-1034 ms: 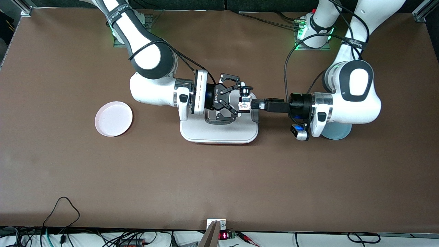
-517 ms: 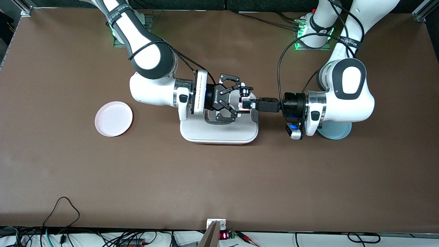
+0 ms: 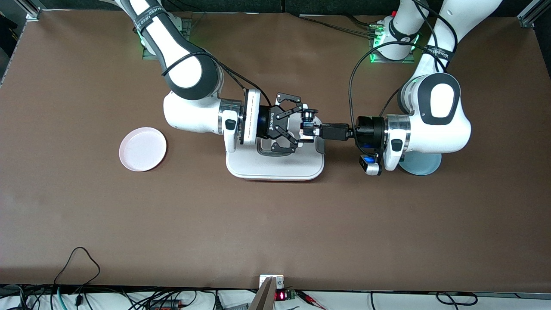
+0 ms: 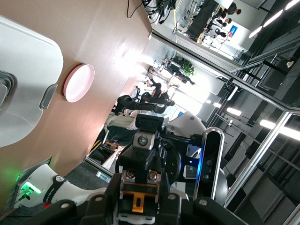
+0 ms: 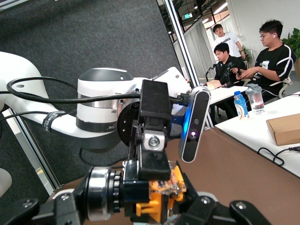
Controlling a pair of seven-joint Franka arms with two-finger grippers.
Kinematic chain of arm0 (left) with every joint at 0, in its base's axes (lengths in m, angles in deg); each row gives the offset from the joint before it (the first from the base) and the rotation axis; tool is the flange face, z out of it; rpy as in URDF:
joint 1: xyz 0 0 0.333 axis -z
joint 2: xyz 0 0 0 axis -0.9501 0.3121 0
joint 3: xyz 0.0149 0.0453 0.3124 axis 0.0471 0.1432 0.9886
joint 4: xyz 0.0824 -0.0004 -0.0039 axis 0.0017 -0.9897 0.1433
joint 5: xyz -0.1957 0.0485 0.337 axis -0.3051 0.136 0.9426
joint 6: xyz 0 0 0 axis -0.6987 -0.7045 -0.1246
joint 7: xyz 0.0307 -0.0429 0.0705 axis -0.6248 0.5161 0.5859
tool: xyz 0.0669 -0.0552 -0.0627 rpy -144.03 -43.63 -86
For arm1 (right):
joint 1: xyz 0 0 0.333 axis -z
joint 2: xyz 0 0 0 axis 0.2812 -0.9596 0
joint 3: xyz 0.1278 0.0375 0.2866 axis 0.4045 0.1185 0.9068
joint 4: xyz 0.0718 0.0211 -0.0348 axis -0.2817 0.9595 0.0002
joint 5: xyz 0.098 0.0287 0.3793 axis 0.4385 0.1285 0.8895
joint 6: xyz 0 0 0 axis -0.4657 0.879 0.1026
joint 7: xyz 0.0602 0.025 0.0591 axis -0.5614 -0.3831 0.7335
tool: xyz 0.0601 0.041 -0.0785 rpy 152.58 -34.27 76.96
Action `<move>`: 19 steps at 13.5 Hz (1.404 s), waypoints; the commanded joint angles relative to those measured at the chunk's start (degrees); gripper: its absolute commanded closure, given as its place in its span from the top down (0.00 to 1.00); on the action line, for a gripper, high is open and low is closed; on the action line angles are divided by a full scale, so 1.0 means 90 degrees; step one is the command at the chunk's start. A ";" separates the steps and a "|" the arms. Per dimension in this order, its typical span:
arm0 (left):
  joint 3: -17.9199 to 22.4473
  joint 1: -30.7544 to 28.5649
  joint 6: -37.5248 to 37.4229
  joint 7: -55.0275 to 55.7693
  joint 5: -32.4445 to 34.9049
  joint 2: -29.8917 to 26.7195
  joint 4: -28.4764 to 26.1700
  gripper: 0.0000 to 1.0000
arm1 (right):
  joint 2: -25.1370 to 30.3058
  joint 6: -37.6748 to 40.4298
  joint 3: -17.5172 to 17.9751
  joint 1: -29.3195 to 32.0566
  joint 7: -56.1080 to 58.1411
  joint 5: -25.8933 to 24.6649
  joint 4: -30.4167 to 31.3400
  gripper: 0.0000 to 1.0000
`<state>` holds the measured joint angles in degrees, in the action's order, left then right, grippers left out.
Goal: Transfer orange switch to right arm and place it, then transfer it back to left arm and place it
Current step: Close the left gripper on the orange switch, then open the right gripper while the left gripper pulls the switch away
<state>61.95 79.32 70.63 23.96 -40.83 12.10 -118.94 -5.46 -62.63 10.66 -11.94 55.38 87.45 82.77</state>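
The orange switch (image 3: 306, 129), a stubby black part with an orange band, hangs in the air over the box (image 3: 275, 165), a white lidded container with grey clips. My right gripper (image 3: 304, 127) reaches in from the right arm's end and is shut on the switch. My left gripper (image 3: 311, 130) meets it head-on from the left arm's end, its fingers closed on the sides of the same switch. In the left wrist view the switch (image 4: 137, 199) sits between my left fingers. In the right wrist view the switch (image 5: 161, 192) is in my right gripper (image 5: 159, 202), with a left finger (image 5: 152, 140) pressed on it.
A pink plate (image 3: 142, 149) lies on the brown table toward the right arm's end and shows in the left wrist view (image 4: 78, 83). A pale blue plate (image 3: 424, 165) lies under the left arm's wrist. Cables run along the table edge nearest the front camera.
My left arm has moved toward the right gripper until its fingers reached and closed on the switch. The right arm and the switch have stayed in place over the box.
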 commanded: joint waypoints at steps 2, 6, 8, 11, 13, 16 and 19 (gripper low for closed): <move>0.0003 0.0026 0.0061 0.0252 -0.0130 -0.0121 -0.0122 0.03 | -0.0061 -0.0121 -0.0035 -0.0100 0.0154 0.0143 -0.0180 0.47; 0.0003 0.0026 0.0061 0.0301 -0.0130 -0.0121 -0.0113 0.03 | -0.0051 -0.0092 -0.0035 -0.0110 0.0154 0.0495 -0.0161 1.00; 0.0003 0.0026 0.0051 0.0311 -0.0130 -0.0121 -0.0113 0.03 | -0.0051 -0.0092 -0.0035 -0.0101 0.0144 0.0485 -0.0161 1.00; 0.0023 0.0026 -0.0007 0.0291 0.0064 -0.0131 -0.0074 0.03 | -0.0032 -0.0082 -0.0064 -0.0042 0.0124 0.0437 -0.0093 1.00; 0.0003 0.0026 -0.0017 0.0291 0.0600 -0.0170 -0.0044 0.03 | -0.0002 -0.0053 -0.0084 0.0191 0.0183 0.0339 0.0102 1.00; 0.0003 -0.0013 -0.0328 0.0184 0.1390 -0.0170 0.0043 0.04 | 0.0133 0.0103 -0.0084 0.0621 0.0164 -0.0032 0.0511 1.00; 0.0023 -0.0072 -0.0991 -0.0672 0.2873 -0.0189 0.0199 0.05 | 0.0485 0.0103 -0.0084 0.1070 0.0076 -0.0042 0.1253 1.00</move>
<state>62.13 79.05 65.92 22.83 -21.65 11.75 -117.79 -4.70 -61.56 9.38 -5.33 55.48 87.32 88.37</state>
